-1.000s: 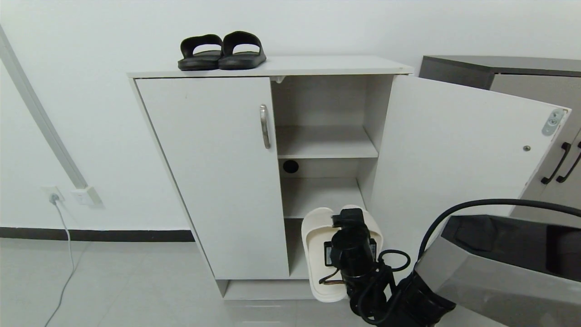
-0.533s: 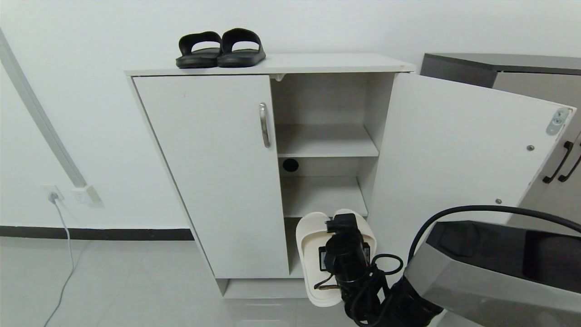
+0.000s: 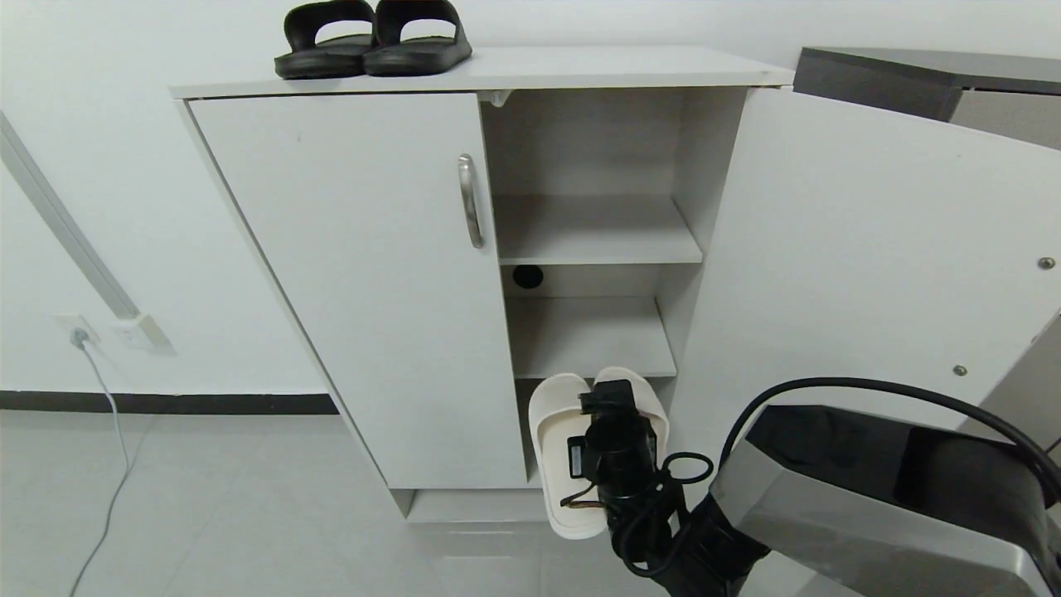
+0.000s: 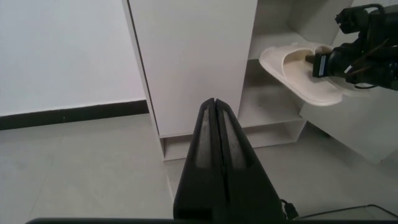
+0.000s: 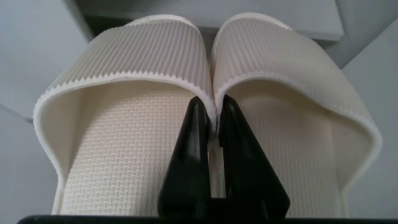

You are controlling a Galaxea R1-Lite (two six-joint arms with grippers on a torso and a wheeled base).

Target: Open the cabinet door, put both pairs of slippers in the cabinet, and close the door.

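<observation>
A white cabinet [image 3: 348,274] stands against the wall, its left door shut and its right door [image 3: 862,249] swung wide. My right gripper [image 3: 603,400] is shut on the inner edges of a pair of cream slippers [image 3: 557,431], held side by side at the mouth of the bottom compartment, toes toward the cabinet. In the right wrist view the fingers [image 5: 199,134] pinch the slippers [image 5: 137,81] where the two straps meet. A black pair of slippers [image 3: 373,37] rests on the cabinet top at the left. My left gripper [image 4: 215,109] is shut on nothing, low before the closed left door [image 4: 193,56].
Two bare shelves [image 3: 593,232] sit above the bottom compartment. A grey cabinet [image 3: 928,79] stands to the right behind the open door. A wall socket with a cable [image 3: 79,340] is at the lower left, above the tiled floor [image 3: 207,514].
The head view has shifted closer and lower to the cabinet. My right gripper has carried the cream slippers a little further in toward the bottom compartment.
</observation>
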